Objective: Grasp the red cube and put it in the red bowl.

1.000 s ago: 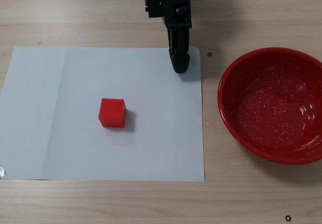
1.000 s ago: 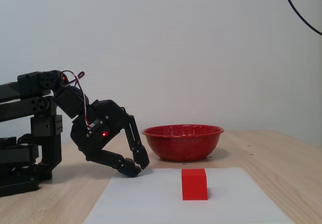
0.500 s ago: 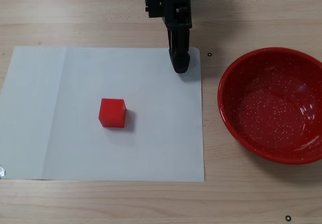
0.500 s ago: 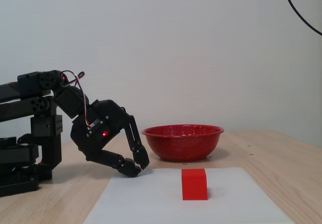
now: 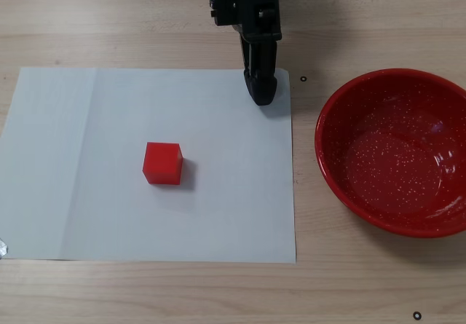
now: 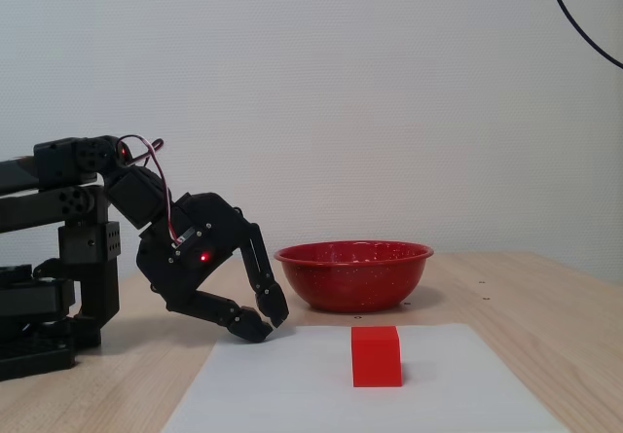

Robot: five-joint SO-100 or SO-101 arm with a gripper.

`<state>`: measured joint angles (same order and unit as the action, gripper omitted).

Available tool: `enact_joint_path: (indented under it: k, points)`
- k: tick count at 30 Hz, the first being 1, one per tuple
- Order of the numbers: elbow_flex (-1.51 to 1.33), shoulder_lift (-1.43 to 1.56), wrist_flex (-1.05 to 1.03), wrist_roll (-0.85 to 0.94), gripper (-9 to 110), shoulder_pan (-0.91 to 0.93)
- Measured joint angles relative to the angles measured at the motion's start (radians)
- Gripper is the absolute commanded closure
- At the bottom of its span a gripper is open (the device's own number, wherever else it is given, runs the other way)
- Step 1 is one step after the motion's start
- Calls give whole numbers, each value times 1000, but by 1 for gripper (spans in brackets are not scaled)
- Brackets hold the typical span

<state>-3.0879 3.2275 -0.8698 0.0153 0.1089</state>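
Item 1, table [image 5: 145, 18]: pale wood-grain top; carries everything listed below.

Item 2, paper sheet [image 5: 87, 193]: 1 white sheet lying flat on the table, filling the left and middle of the top-down fixed view; 1 faint fold line runs down it near its left side.

Item 3, red bowl [image 5: 331, 171]: glossy, white-speckled inside, empty; it stands on bare wood just beside the sheet's right edge in the top-down view, and in the side-on fixed view [image 6: 353, 275] it sits behind the sheet.

Item 4, my arm [image 6: 68, 229]: black, folded low, reaching in from the top edge of the top-down view.

Item 5, my gripper [image 5: 262, 91]: tips close together with only a sliver of gap in the side-on view [image 6: 265, 322]; it grips nothing; it hangs just over the sheet's far right corner, pointing down.

Item 6, red cube [image 5: 162, 163]: 1 small matte cube, resting flat on the sheet about at its middle, well apart from my gripper and from the bowl.

Progress, as I judge it: 0 of 2 steps done; the cube is not yet grasped and the bowl holds nothing; left to do are opening the fingers, reaching across the sheet to the cube, closing on it, carrying it over the rim, releasing.
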Motion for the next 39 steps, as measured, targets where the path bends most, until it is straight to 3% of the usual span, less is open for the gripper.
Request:
enact_joint_path:
  k: [15, 39]
  points:
    - [270, -282, -95, -83, 101, -78]
    - [1074, -907, -446, -169, 101, -275]
